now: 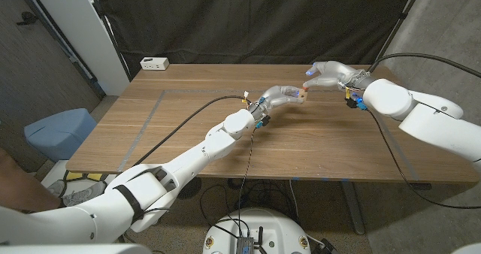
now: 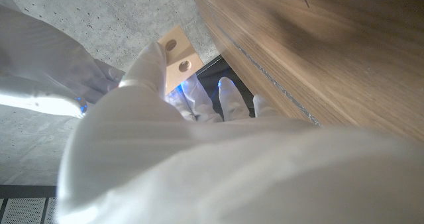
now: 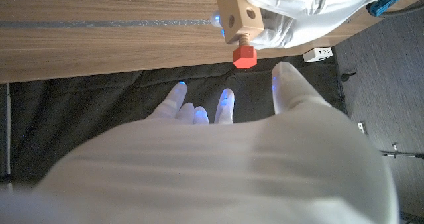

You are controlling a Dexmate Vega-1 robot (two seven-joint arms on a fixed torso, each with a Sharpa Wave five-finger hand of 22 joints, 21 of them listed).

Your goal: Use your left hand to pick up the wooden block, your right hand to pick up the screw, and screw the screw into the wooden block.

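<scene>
Left hand [image 1: 282, 97] holding wooden block [image 3: 239, 10] above table [image 1: 188, 134], screw [image 3: 244, 56] in block, right hand [image 1: 327, 74] just beside

Lab: black backdrop curtain [image 1: 255, 17], wooden table [image 1: 316, 145].

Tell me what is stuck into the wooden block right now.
A red screw sits in the end of the wooden block, which the left hand holds above the table. Its hexagonal head and a short neck show; how deep the shank goes is hidden inside the block.
</scene>
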